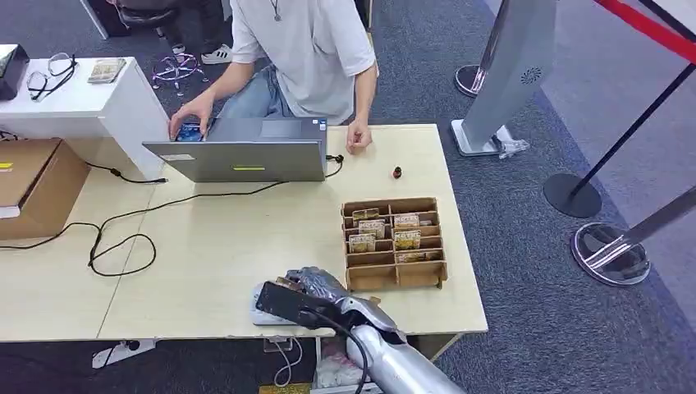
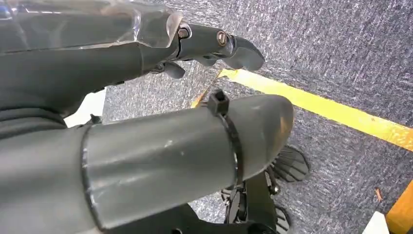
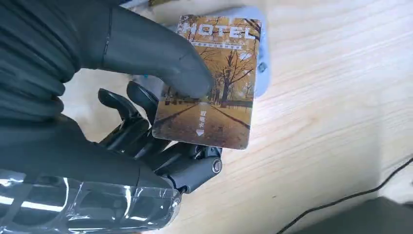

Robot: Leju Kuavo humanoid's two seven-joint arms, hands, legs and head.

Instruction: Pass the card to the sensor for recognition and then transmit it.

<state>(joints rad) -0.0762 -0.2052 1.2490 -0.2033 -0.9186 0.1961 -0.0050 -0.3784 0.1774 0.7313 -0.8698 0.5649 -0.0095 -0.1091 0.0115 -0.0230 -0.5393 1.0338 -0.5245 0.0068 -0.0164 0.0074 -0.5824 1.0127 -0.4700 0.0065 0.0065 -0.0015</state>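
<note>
right hand (image 3: 146,131) pinches the hotel card (image 3: 214,83) thumb-on-top right over the pale sensor (image 1: 264,305); left hand (image 2: 146,122) fingers loosely apart, holding nothing

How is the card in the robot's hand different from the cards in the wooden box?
The card is pinched in the right hand over the pale sensor, alone; the cards in the box stand in slots of the wooden box, several together, untouched. Both carry brownish-gold pictures.

Even bright indoor light; soft shadows; wrist views close, slightly blurred.
</note>
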